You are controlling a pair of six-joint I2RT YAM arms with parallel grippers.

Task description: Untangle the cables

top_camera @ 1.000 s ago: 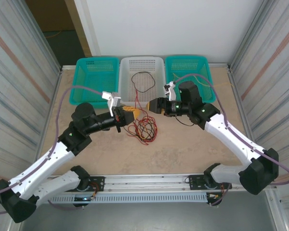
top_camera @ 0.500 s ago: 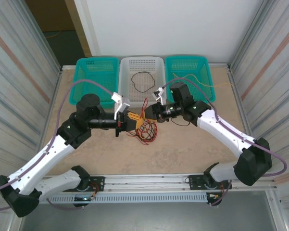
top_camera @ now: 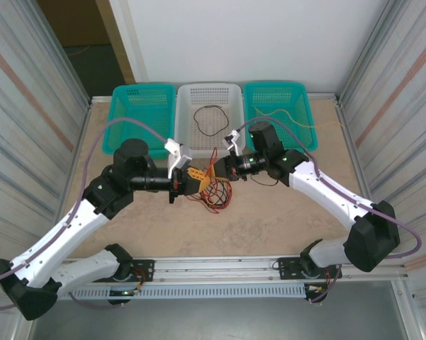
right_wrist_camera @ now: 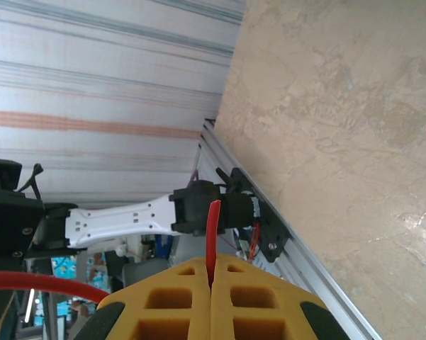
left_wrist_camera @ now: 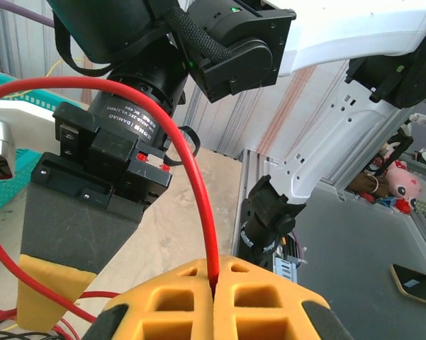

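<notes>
Over the table (top_camera: 269, 219), left pincer (left_wrist_camera: 214, 280) and right pincer (right_wrist_camera: 211, 275) each clamping red cable (left_wrist_camera: 200, 212) — overhead, cables (top_camera: 218, 195) heaped below.

Red and black cables (top_camera: 214, 191), white perforated basket (top_camera: 228, 105), beige mottled table (top_camera: 269, 212)

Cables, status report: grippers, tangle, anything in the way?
Left gripper shut on a red cable. Right gripper shut on red cable too. Tangle lies on table beneath them. Grippers nose to nose, tight working space.
</notes>
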